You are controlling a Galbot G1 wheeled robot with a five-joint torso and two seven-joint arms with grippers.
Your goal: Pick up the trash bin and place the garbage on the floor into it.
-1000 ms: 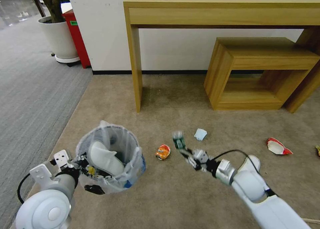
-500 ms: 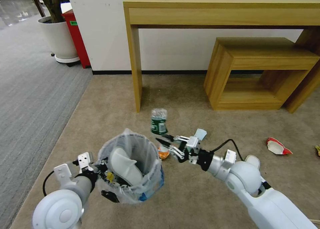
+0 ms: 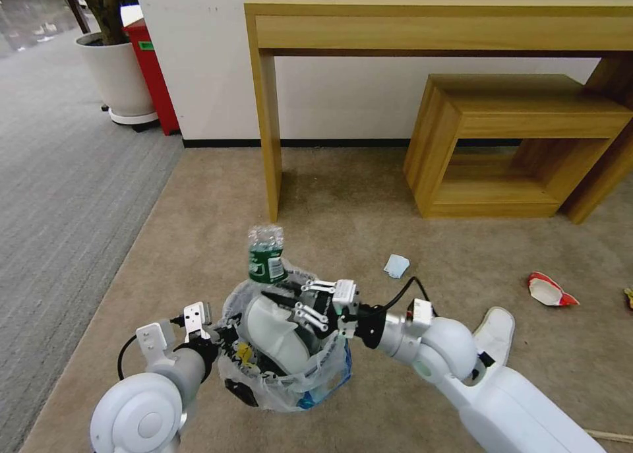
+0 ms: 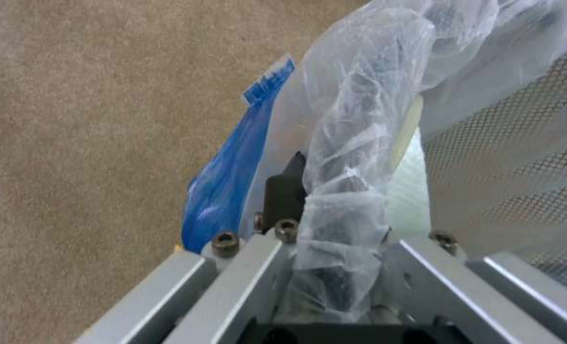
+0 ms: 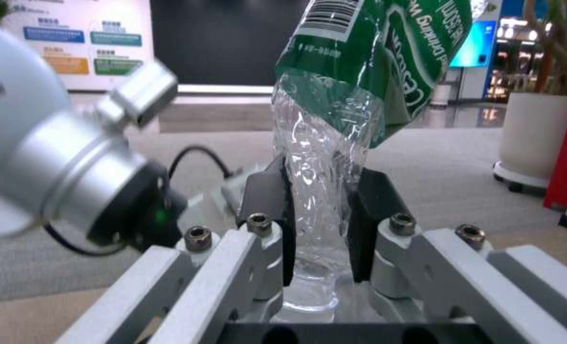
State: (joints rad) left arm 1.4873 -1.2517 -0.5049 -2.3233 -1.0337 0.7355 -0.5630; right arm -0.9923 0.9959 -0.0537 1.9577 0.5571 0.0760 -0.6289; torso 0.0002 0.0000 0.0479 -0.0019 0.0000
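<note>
Crinkly clear liner of the trash bin sits pinched between the left gripper fingers at the left rim, blue film beside it, a white slipper inside. Right gripper is clamped on a crushed clear bottle with green label, upside down above the bin's far rim. Mask, red-white cup lie farther on tan carpet.
</note>
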